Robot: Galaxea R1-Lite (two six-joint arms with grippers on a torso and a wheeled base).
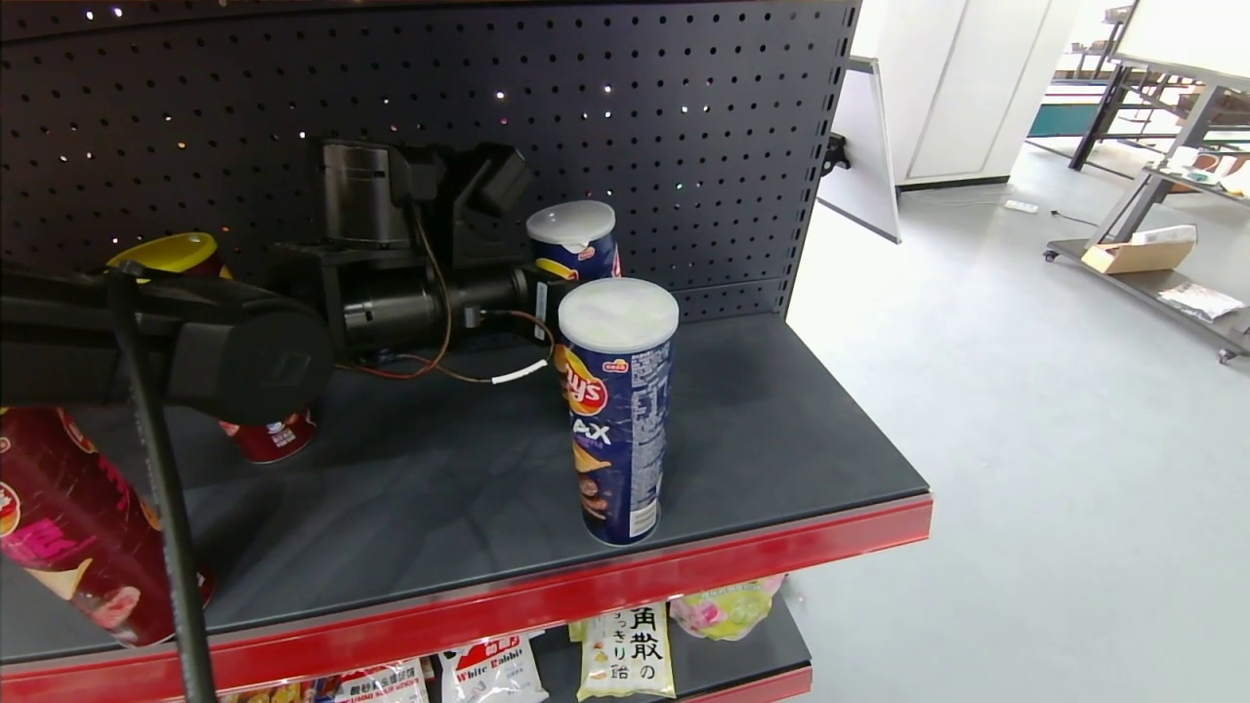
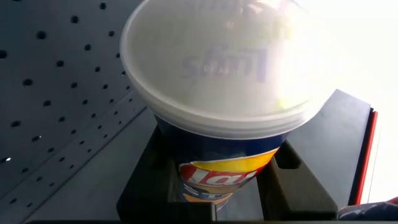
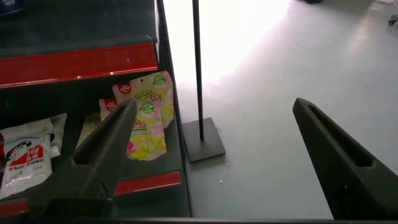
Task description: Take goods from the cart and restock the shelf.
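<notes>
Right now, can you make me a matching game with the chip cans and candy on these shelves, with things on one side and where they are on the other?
Things
1. red cardboard chip can with a yellow plastic lid
2. blue cardboard chip can with a white lid, the one nearer the black pegboard
3. yellow-green plastic candy bag

Places
A. on the lower shelf
B. between the jaws of the left gripper
C. far left on the upper shelf

Pairs: 1-C, 2-B, 3-A
</notes>
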